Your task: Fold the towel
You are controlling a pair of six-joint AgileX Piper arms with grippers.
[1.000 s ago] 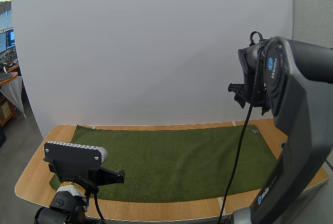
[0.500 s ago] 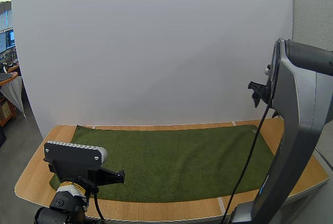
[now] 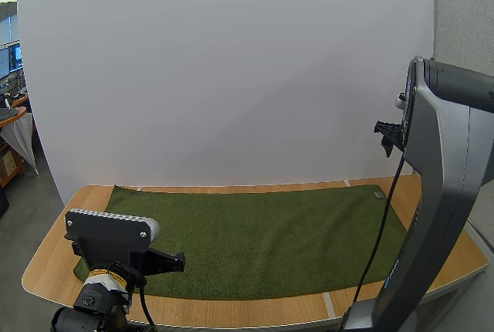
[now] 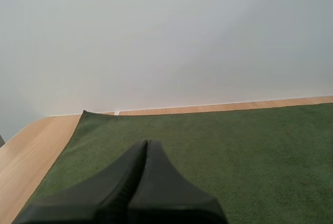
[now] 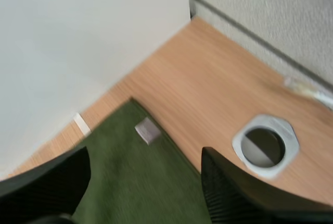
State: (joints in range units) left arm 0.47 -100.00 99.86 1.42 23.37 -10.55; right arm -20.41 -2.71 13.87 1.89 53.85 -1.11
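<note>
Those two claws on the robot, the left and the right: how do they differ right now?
The left gripper is shut into one dark wedge; the right gripper is open wide. The left gripper sits low over the green towel's left part; the right gripper hangs high above its far right corner. Both are black and hold nothing.

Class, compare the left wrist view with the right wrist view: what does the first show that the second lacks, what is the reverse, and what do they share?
Left wrist view adds: the left gripper, fingers together as one dark wedge over the towel, and the towel's far left corner. Right wrist view adds: the right gripper, fingers apart, above the towel's far right corner with its small grey label, and a round hole in the table nearby. Shared: the green towel lying flat on the wooden table.
</note>
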